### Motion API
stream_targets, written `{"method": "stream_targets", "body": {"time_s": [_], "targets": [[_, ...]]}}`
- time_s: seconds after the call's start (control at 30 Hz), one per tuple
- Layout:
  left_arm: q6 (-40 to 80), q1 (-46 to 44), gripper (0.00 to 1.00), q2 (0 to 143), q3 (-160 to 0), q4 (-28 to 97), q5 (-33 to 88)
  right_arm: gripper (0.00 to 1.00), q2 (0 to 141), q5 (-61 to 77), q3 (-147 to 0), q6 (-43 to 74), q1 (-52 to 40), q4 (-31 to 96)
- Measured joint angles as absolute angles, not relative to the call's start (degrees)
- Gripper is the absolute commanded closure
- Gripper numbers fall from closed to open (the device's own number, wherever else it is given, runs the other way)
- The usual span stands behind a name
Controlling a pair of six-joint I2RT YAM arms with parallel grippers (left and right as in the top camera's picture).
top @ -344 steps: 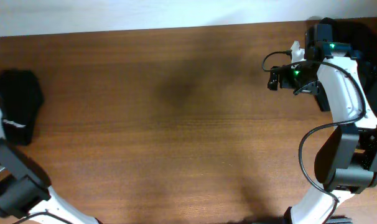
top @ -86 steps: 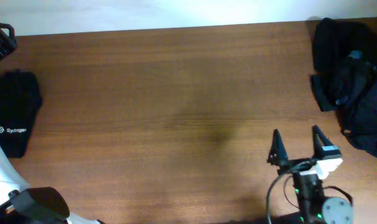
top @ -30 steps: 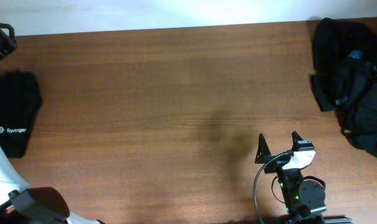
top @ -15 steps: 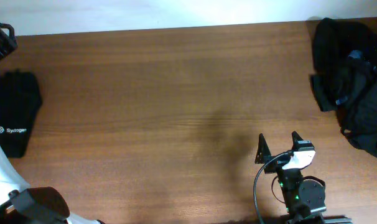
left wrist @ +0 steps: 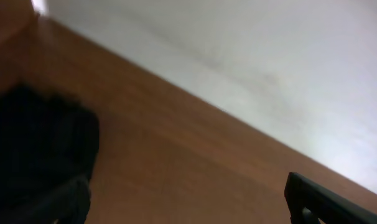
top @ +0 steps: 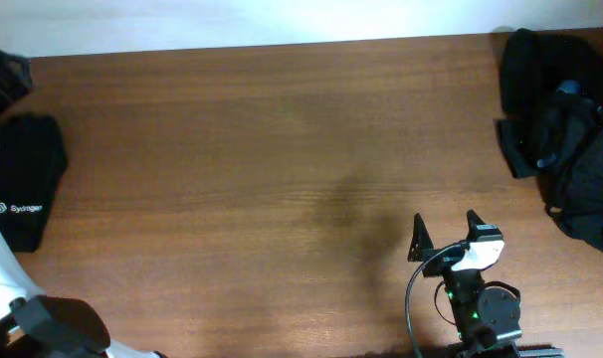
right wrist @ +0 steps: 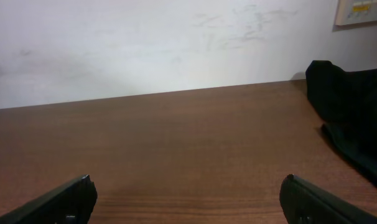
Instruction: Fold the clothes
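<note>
A folded garment (top: 21,184), black with a small white logo, lay at the left edge of the desk (top: 282,139). The left gripper (top: 5,78) hung just beyond it, near the far left corner. It was blurred from overhead, but its own wrist camera showed the jaws spread wide with nothing between them. That view also took in dark cloth at lower left, with brown wood and a white wall (left wrist: 238,56) behind. Right of centre, close to the front edge, the right gripper (top: 446,223) pointed toward the far wall. Its two fingers were fully apart, gripping nothing, with only wood showing between them in the wrist view. Unfolded clothes (top: 565,129), also black, sat in a rumpled heap at the far right corner, running off the frame's right side and well apart from the right gripper. From the right wrist camera, that heap showed at the right side of the desk, with the pale wall behind it.
</note>
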State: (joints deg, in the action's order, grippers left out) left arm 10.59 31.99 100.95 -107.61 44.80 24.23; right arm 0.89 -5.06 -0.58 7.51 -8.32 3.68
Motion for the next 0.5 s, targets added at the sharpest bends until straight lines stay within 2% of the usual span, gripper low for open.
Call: {"method": "stream_targets", "body": {"time_s": [0.2, 0.5], "targets": [[10.61, 31.0, 0.01, 94.85, -92.4, 45.04, 24.03, 0.01, 0.89, -5.02, -0.58, 7.51, -8.32, 3.7], [10.68, 24.29, 0.01, 72.12, -59.99, 45.23, 24.21, 0.01, 0.89, -4.86, -0.58, 7.51, -8.32, 3.73]]}}
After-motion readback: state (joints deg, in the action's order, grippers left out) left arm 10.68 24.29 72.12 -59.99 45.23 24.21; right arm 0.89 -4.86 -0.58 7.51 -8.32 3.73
